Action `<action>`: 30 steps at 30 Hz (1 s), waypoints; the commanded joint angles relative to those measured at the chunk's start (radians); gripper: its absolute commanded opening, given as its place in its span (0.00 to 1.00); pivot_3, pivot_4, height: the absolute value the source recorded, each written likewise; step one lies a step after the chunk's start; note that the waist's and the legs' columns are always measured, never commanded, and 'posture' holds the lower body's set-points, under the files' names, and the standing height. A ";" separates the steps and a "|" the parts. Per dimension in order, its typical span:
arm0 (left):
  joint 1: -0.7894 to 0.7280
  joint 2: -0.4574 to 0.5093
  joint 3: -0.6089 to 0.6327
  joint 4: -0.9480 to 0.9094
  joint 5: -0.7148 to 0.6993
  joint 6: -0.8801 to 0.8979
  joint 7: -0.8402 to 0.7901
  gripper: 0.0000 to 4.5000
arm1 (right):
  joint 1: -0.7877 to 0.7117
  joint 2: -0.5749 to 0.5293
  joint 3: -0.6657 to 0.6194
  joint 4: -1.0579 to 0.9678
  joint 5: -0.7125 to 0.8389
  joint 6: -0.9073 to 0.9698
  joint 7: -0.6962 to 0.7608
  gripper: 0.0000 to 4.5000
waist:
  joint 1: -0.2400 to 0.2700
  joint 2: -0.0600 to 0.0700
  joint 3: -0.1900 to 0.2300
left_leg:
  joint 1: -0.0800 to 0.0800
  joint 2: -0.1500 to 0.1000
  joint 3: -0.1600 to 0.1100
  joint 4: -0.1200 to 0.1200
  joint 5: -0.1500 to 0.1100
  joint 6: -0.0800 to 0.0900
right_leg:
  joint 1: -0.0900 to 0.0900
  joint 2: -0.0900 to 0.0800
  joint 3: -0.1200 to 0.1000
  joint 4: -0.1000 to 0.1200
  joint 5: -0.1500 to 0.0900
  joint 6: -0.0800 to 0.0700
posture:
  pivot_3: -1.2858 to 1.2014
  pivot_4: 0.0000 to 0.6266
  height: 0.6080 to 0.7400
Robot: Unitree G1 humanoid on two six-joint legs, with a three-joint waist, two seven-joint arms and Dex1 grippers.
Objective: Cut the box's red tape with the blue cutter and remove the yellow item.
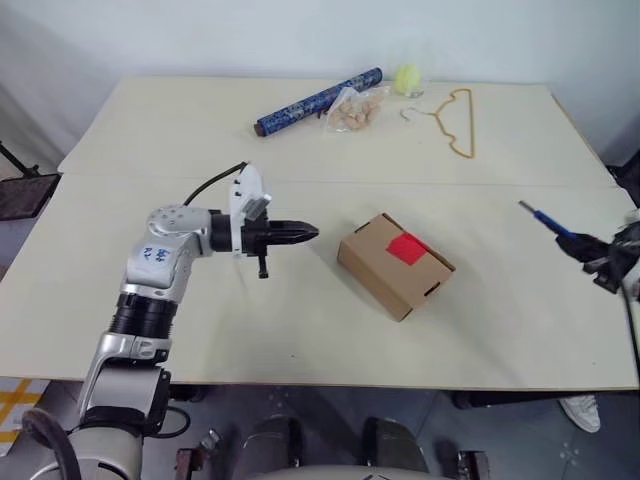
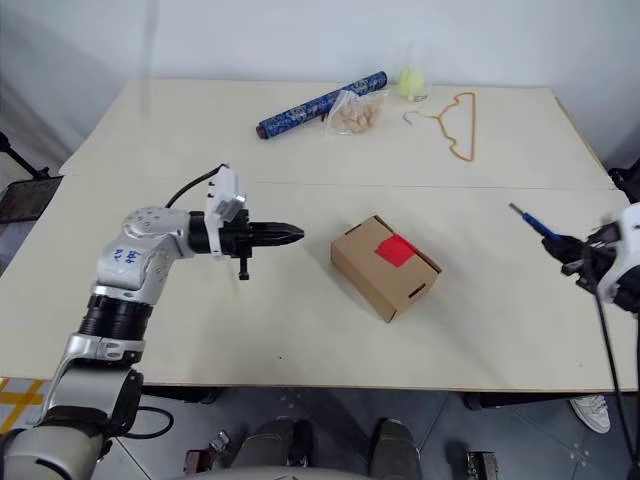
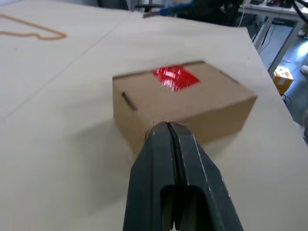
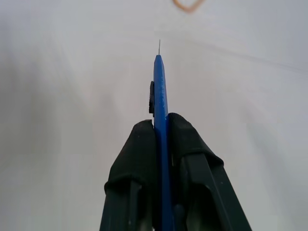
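The brown cardboard box [image 1: 396, 264] sits closed in the middle of the table, with the square of red tape [image 1: 407, 247] on its top. My left gripper [image 1: 312, 233] is shut with nothing in it, pointing level at the box from a short gap to its left; the left wrist view has the box [image 3: 183, 103] straight past the closed fingertips. At the table's right edge my right gripper [image 1: 588, 247] is shut on the blue cutter [image 1: 548, 220], whose thin blade points up and away. In the right wrist view the cutter [image 4: 160, 91] stands between the fingers. The yellow item is in view.
Along the far edge lie a dark blue patterned roll [image 1: 318, 101], a clear bag of tan pieces [image 1: 355, 110], a yellow-green ball in a clear cup [image 1: 407, 78] and a tan wire hanger [image 1: 455, 122]. A seam crosses the table behind the box.
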 commanded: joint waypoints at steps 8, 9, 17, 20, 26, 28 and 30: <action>0.329 0.095 0.126 -0.300 -0.086 0.035 0.064 0.00 | 0.095 0.071 -0.048 -0.025 0.017 -0.076 0.065 0.55 | 0.008 0.001 0.001 | 0.007 0.002 0.001 -0.005 0.001 -0.001 | 0.003 0.000 0.003 0.000 0.000 0.000 | 0.52 0.24 1.00; 0.349 0.098 0.137 -0.317 -0.097 0.042 0.071 0.00 | 0.119 0.063 -0.061 -0.052 0.027 -0.071 0.081 0.62 | 0.010 0.001 0.001 | 0.007 0.002 0.000 -0.005 0.001 -0.001 | 0.003 -0.001 0.003 0.000 0.000 0.000 | 0.52 0.24 1.00; 0.386 0.113 0.090 -0.406 -0.115 0.115 0.113 0.00 | 0.145 -0.035 -0.167 -0.270 0.219 0.126 0.212 1.00 | 0.000 0.002 0.001 | 0.011 0.003 0.003 -0.008 0.000 -0.001 | 0.004 -0.001 0.006 -0.001 0.000 -0.001 | 0.52 0.24 1.00; 0.352 0.082 0.006 -0.429 -0.102 0.159 0.133 0.00 | 0.045 -0.004 -0.013 -0.280 0.126 0.067 0.195 0.85 | -0.008 0.001 0.000 | 0.013 0.004 0.003 -0.010 0.001 -0.002 | 0.005 0.000 0.006 -0.001 -0.001 -0.003 | 0.52 0.24 1.00; 0.236 -0.005 -0.161 -0.340 -0.006 0.197 0.208 0.00 | -0.157 0.128 0.241 -0.094 -0.173 -0.173 0.038 0.40 | 0.005 0.001 0.000 | 0.012 0.002 0.006 -0.011 0.001 -0.003 | 0.001 0.000 0.008 0.001 -0.001 -0.003 | 0.52 0.24 1.00; 0.196 -0.039 -0.191 -0.301 0.018 0.200 0.233 0.00 | -0.190 0.148 0.304 -0.021 -0.245 -0.262 0.034 0.26 | 0.010 0.001 0.000 | 0.011 0.002 0.006 -0.011 0.002 -0.003 | 0.001 0.000 0.007 0.001 -0.001 -0.003 | 0.52 0.24 1.00; 0.160 -0.079 -0.212 -0.266 0.039 0.217 0.266 0.00 | -0.215 0.174 0.335 0.031 -0.264 -0.295 0.045 0.12 | 0.010 0.001 0.000 | 0.011 0.001 0.006 -0.012 0.002 -0.003 | 0.001 0.000 0.007 0.000 -0.001 -0.002 | 0.52 0.24 1.00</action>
